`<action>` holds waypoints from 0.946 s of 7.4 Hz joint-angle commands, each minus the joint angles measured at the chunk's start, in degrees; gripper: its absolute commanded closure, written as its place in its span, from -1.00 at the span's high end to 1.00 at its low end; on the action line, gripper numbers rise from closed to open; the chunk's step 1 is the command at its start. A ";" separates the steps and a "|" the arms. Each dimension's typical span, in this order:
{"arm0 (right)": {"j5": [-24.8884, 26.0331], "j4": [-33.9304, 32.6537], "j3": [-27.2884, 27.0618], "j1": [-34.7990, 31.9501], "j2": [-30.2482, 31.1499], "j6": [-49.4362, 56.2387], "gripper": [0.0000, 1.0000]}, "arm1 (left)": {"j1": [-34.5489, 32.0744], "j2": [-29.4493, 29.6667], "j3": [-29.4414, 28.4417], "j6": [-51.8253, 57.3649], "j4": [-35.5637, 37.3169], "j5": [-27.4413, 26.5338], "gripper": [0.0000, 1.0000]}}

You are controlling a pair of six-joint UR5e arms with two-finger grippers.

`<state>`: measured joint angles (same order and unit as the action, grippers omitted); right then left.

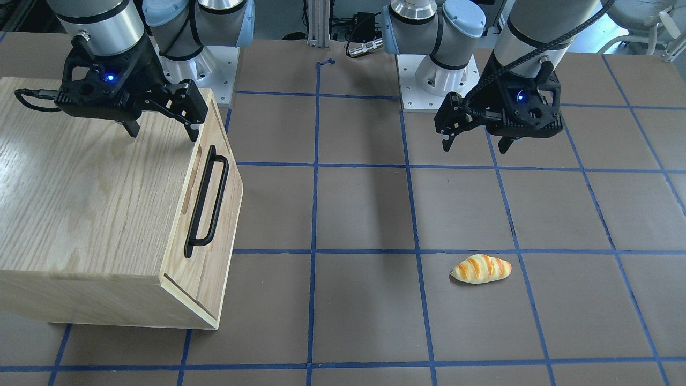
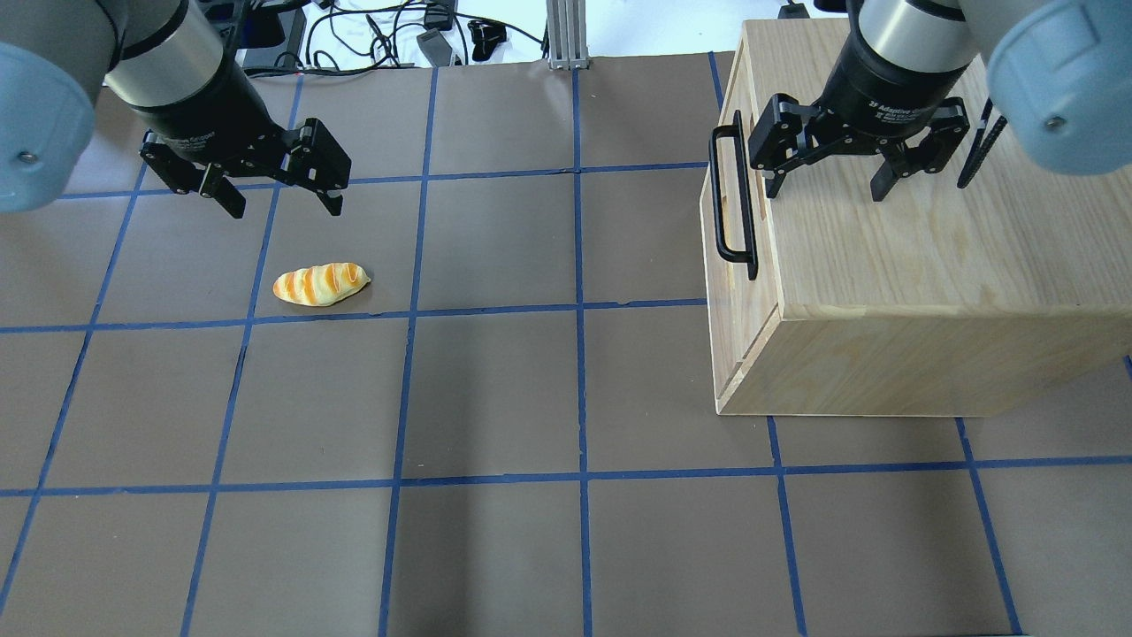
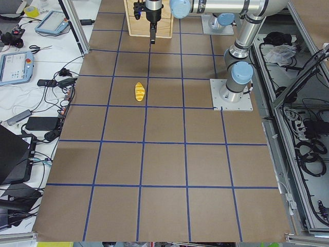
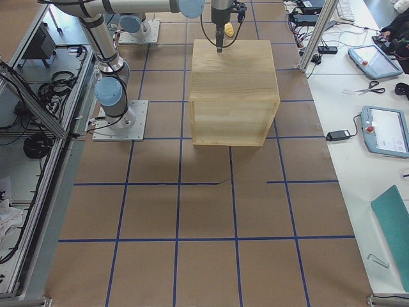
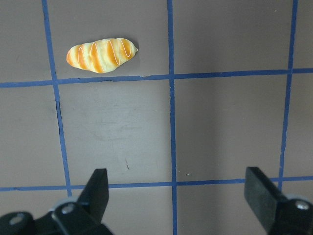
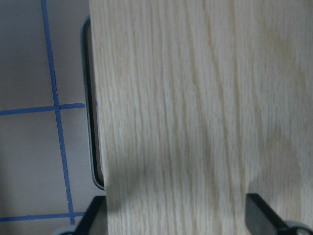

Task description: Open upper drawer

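Note:
The upper drawer (image 1: 206, 198) is a light oak front, flush with the cabinet, with a long black bar handle (image 1: 217, 199). It also shows in the overhead view (image 2: 741, 203) with its handle (image 2: 719, 199), and the handle shows at the left in the right wrist view (image 6: 89, 98). My right gripper (image 1: 162, 131) (image 2: 827, 190) (image 6: 178, 215) is open and empty. It hovers over the cabinet top just behind the front edge, above the handle's far end. My left gripper (image 1: 476, 146) (image 2: 286, 209) (image 5: 178, 188) is open and empty above the table.
The big wooden cabinet (image 1: 91, 203) (image 2: 929, 265) stands on the robot's right side of the brown table with blue tape lines. A toy bread roll (image 1: 481, 268) (image 2: 320, 284) (image 5: 101, 54) lies on the table just beyond the left gripper.

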<state>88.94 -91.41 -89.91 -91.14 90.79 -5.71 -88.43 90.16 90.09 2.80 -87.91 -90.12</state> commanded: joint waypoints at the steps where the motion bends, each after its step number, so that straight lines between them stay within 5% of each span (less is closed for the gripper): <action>1: 0.00 0.00 0.00 0.00 0.00 0.00 1.00 | 0.02 0.19 0.00 0.01 0.10 -0.06 1.00; 4: -0.08 0.00 0.00 0.00 0.00 0.00 1.00 | 2.30 0.54 -0.09 -0.08 0.10 1.69 1.00; 5: -0.08 0.00 0.00 0.00 0.00 0.00 1.00 | 2.21 0.98 -0.27 -1.12 0.54 6.49 1.00; 7: 0.00 0.00 0.00 0.00 0.00 0.00 1.00 | 0.30 3.52 -0.36 -1.91 7.72 8.47 1.00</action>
<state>88.88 -91.41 -89.91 -91.14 90.79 -5.71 -86.79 92.31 89.79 1.63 -83.83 -82.99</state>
